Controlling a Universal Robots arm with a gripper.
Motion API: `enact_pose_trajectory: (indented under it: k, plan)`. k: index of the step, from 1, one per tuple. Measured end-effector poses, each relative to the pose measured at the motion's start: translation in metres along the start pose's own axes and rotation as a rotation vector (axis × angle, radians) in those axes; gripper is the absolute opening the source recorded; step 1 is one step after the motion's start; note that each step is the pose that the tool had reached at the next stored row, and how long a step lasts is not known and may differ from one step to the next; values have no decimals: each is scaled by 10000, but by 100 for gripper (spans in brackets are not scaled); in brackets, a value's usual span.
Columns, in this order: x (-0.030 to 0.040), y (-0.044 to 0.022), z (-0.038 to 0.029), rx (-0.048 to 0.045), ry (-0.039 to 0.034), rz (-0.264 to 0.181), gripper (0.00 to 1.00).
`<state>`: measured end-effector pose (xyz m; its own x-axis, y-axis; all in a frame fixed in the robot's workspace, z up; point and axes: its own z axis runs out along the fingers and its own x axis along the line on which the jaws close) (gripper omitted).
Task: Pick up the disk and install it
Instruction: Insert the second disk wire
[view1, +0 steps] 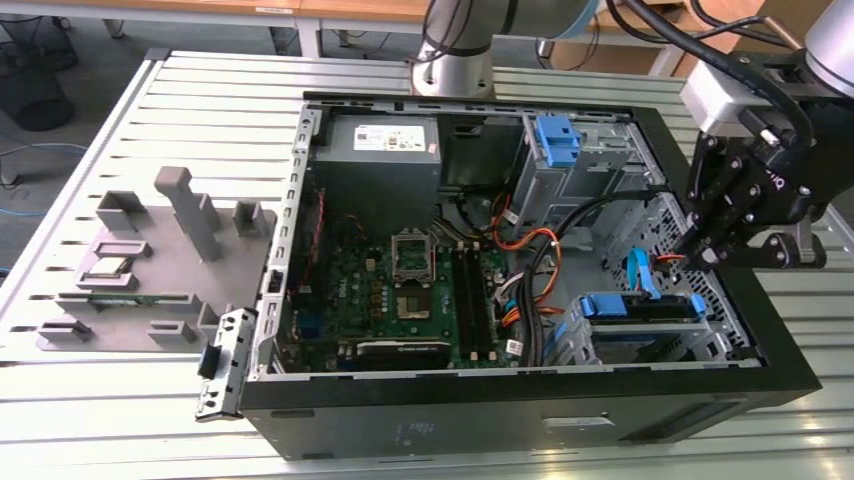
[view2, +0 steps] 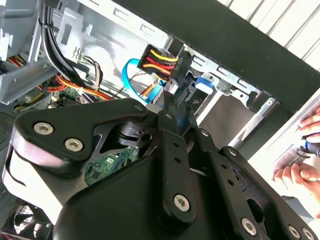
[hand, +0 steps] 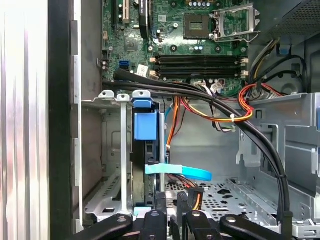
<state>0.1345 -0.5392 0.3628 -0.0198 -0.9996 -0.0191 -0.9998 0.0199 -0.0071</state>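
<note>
Table (view1: 107, 140): slatted metal surface carrying all items.

Computer case (view1: 534, 410): black tower lying on its side, open face up, occupying the middle of the table.

Fixture tray (view1: 147, 270): grey, with upright blocks, on the table at the exterior view's left, just beside the case.

Power supply (view1: 380, 150): grey box with white sticker, in the far corner of the case.

Motherboard (view1: 400, 290): green, flat on the case floor, with black memory slots.

Disk (view1: 641, 308): in its blue carrier, seated in the drive bay at the case corner on the exterior view's right; in the first wrist view (hand: 146, 150) it stands edge-on between metal bay rails.

Hand (view1: 703, 255): black, over that same corner, near the disk; fingers pressed together on a black power connector (view2: 167, 67) with red and yellow wires.

Blue data cable (hand: 177, 171): flat, running out from the disk.
</note>
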Motion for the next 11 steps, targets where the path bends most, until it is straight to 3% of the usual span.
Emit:
enact_pose_trajectory:
  k: [11]
  plan:
    - [-71,-162,25,-21,2,0,24]
